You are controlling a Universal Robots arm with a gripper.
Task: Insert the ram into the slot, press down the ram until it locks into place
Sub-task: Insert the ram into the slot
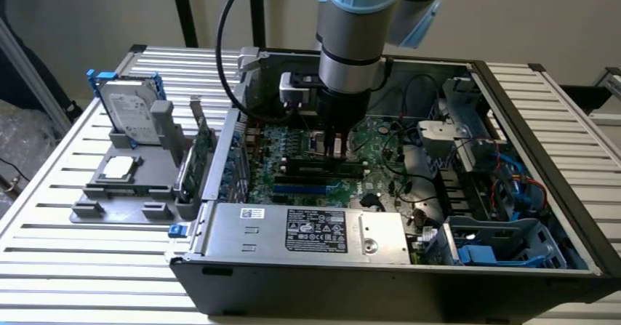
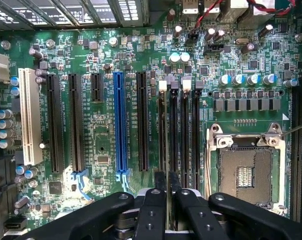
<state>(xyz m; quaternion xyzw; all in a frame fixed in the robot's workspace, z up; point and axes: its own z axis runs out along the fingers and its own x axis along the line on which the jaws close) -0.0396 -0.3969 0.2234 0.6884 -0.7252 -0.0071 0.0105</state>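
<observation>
The gripper (image 2: 163, 205) is lowered over the motherboard (image 2: 105, 135), and its fingers (image 2: 152, 210) are pinched on the ram (image 2: 162, 150), which is held edge-on over a slot (image 2: 174, 135) beside the socket (image 2: 245, 172). The ram is judged light, stiff and fragile; it is best held by its long edges, with pressure kept straight down.

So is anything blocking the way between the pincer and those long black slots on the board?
Nothing visible does. The pincer hangs right over the black slots, and no cable or loose part lies across them.
</observation>
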